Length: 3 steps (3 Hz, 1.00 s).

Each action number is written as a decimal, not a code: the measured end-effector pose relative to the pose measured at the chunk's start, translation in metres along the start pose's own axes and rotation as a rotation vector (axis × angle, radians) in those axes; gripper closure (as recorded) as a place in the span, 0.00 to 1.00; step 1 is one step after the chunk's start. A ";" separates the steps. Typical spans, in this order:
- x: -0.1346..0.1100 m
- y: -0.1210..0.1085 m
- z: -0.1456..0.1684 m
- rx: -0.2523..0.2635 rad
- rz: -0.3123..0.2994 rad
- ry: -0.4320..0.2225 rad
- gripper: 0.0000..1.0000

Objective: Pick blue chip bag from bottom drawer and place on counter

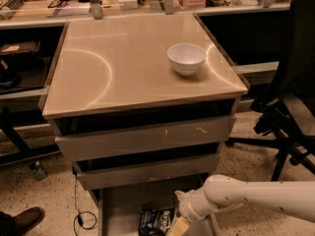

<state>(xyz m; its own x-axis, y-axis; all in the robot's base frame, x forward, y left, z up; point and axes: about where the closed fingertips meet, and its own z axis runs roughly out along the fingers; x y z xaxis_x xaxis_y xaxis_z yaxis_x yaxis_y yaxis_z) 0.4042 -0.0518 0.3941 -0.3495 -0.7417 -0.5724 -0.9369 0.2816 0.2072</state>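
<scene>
Room: speckled pale floor, with a long cluttered worktop along the back and a dark office chair at the right.
Counter: the glossy beige counter tops a drawer cabinet; curved streaks of light lie across it.
Bowl: a white bowl stands upright near the counter's right edge, about midway front to back.
Upper drawers: two drawers with plain fronts, the top one scratched and the second below it, both slightly open.
Bottom drawer: the bottom drawer is pulled far out toward the camera, its grey floor showing.
Blue chip bag: the blue chip bag lies flat on the drawer floor, near the middle.
Bag direction: its upper edge faces the cabinet and runs across the drawer's width; the lower part leaves the picture, so its long axis cannot be judged.
Arm: the white arm reaches in low from the right.
Gripper: the gripper points down into the drawer, just beside the bag's right edge.
Grip: it is released.
Floor items: a brown shoe at the lower left and a looped cable beside the drawer.
</scene>
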 end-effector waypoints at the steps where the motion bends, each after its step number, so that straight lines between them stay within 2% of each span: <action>1: 0.003 0.003 0.014 -0.021 0.004 -0.004 0.00; 3: 0.014 -0.019 0.083 -0.079 -0.006 -0.124 0.00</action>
<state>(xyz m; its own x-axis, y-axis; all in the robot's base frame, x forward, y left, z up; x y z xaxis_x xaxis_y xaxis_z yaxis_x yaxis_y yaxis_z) 0.4176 -0.0168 0.3164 -0.3451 -0.6606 -0.6667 -0.9383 0.2254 0.2624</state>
